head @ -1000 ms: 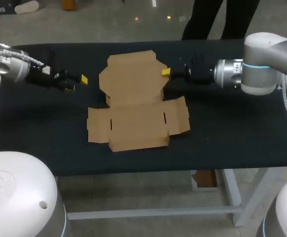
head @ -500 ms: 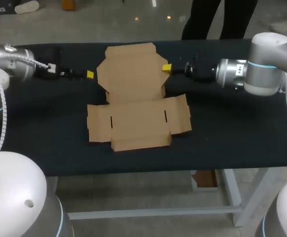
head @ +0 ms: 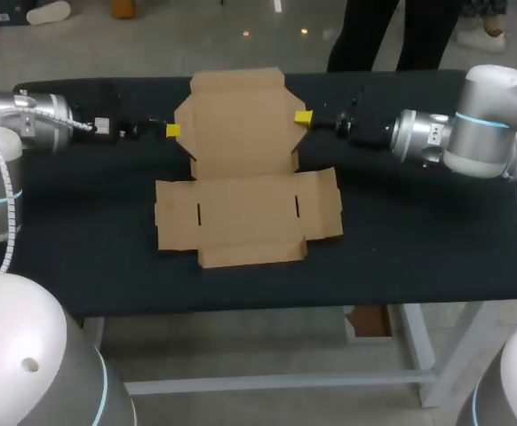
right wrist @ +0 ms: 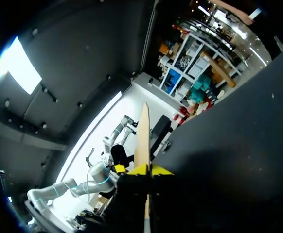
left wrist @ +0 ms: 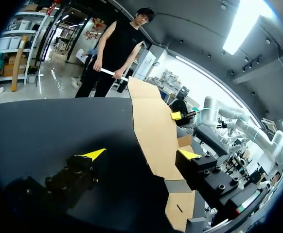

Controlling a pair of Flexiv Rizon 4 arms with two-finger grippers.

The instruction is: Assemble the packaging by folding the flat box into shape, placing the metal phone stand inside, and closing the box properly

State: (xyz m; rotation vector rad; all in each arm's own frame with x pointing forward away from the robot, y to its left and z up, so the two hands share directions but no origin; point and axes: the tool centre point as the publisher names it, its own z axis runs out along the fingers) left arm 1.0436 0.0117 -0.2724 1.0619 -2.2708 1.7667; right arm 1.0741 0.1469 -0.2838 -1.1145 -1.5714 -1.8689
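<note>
Both arms reach in level from opposite sides. Left gripper (left wrist: 141, 154) fingers spread wide; right gripper (right wrist: 150, 170) pinched on box flap (right wrist: 142, 128).

Silver arms (head: 485, 133), cyan rings; left pincer (left wrist: 141, 154), right pincer (right wrist: 150, 170) black, yellow-tipped.

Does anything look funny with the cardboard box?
Only its shape. The cardboard box's back half tilts up off the table while its front half lies flat. The right tool pinches its right edge, and the open left tool sits at its left edge. No tears or damage show.
</note>
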